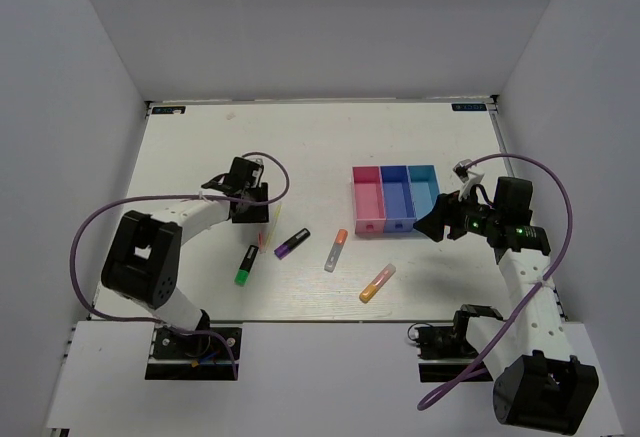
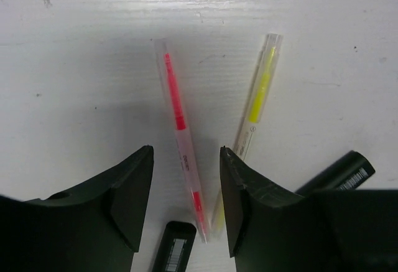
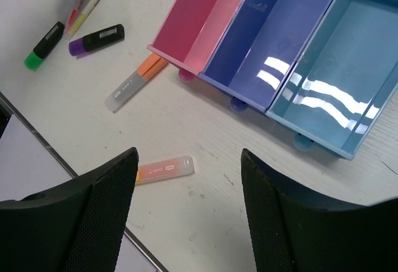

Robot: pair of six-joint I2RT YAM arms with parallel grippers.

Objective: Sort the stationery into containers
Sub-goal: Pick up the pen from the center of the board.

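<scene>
Left tool (image 2: 186,172) hangs just over the surface (image 2: 74,66) with its jaws spread and nothing gripped. The pink stick (image 2: 176,107) runs forward out of the gap between its fingers. The yellow stick (image 2: 260,94) lies just off the right finger, and the two sticks converge at their near ends. That straddle looks like a line-up to pinch the pink stick across its width, though the yellow one is close enough to get caught or nudged.

Right tool (image 3: 189,160) is also spread and empty, held above the surface. The pink bin (image 3: 205,20), blue bin (image 3: 273,35) and light cyan bin (image 3: 348,66) lie ahead of it, and no stationery shows in them. The orange-pink highlighter (image 3: 163,169) lies just below its gap, probably its nearest pick. The grey-orange marker (image 3: 134,84) lies ahead-left, its orange end near the pink bin's corner. The purple-capped marker (image 3: 96,40) and green-capped marker (image 3: 43,46) lie farther left.
</scene>
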